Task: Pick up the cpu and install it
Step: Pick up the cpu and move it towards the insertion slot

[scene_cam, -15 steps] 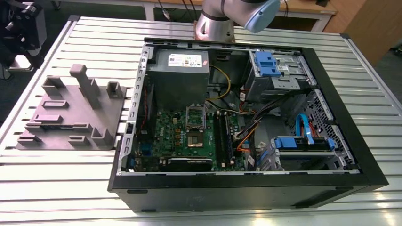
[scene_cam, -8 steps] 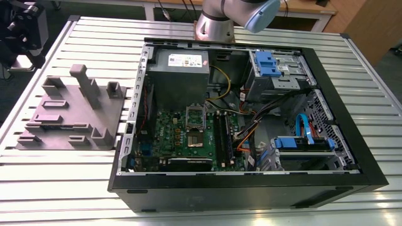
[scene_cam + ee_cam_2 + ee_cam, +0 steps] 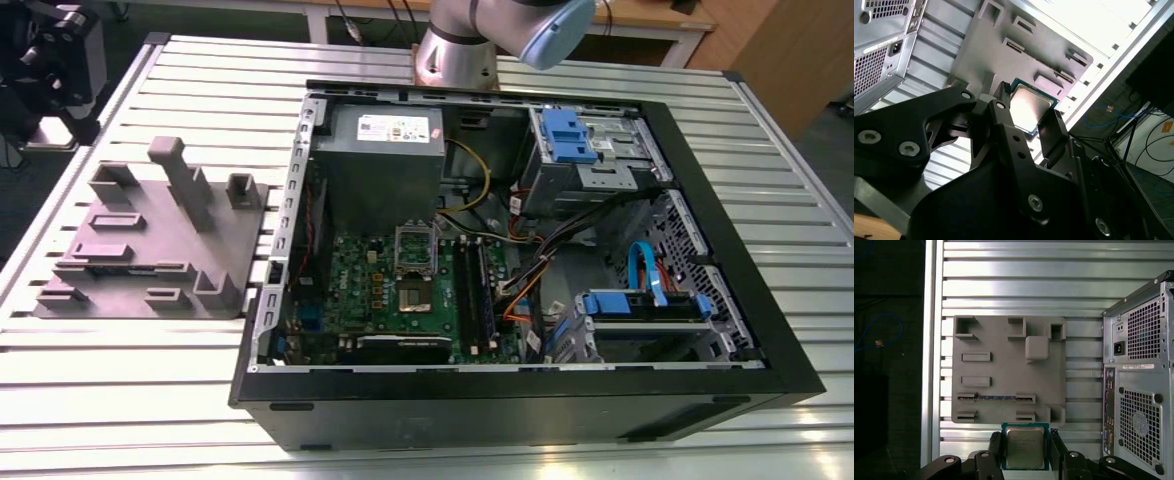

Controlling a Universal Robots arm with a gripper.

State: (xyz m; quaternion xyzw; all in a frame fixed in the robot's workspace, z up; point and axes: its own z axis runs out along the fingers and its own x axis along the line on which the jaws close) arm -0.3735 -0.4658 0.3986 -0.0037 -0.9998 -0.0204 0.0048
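Since the cpu (image 3: 1025, 447) sits clamped between the two black fingers (image 3: 996, 452) of the gripper (image 3: 1025, 454), its jaws closed only as far as the chip's width allows, the pick-up half of the job looks done. The chip is held flat, shiny lid facing the cameras, with the grey fixture plate (image 3: 1004, 370) lying on the slatted bench (image 3: 1004, 280) just beyond the fingertips; it appears lifted clear of the plate rather than resting on it. Installing remains: the socket frame (image 3: 415, 248) on the motherboard inside the open computer case (image 3: 534, 395) seems to have no chip in it, and the case stands off to one side of the gripper, well apart from the chip.

In the first wrist view the case shows only its rear panel (image 3: 1139, 390), while the exterior view looks into it and gives the socket, the cables and the arm (image 3: 461, 45) reaching away over the bench. The second wrist view shows the chip's dark rim against the plate
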